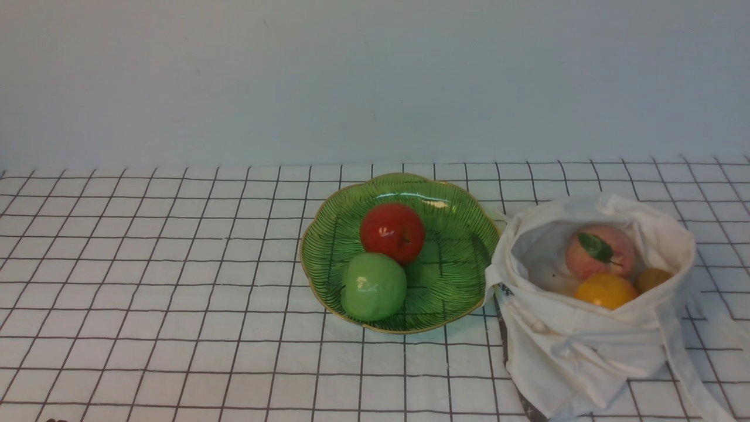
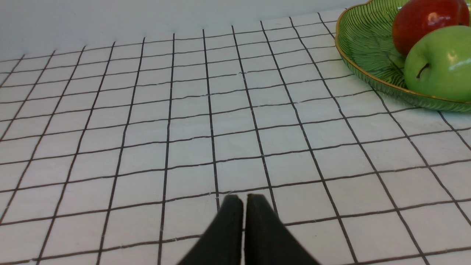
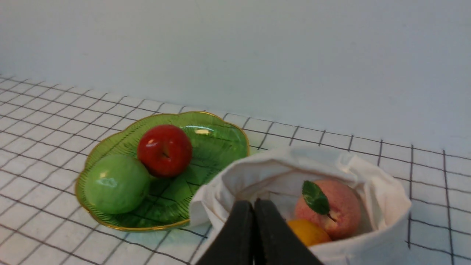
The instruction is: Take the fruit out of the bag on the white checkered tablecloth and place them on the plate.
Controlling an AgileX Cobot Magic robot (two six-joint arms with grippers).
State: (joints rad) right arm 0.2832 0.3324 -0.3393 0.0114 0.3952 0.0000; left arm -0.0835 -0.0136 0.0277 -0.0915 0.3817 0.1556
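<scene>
Checkered counter with a green plate and an open cloth bag

The counter (image 1: 176, 264) is covered by a white cloth (image 2: 147, 165) with a grid of thin dark lines; the green plate (image 1: 445, 275), scalloped and gold-edged, lies directly on it around the middle, towards the far side; the white bag (image 1: 562, 340) sits on it to the right, close beside the plate, its mouth open; the bag's lower part spreads towards the near side, a fabric strap (image 1: 685, 363) trailing near and right; a dark strip shows along the bag's left edge, its nature unclear.
</scene>
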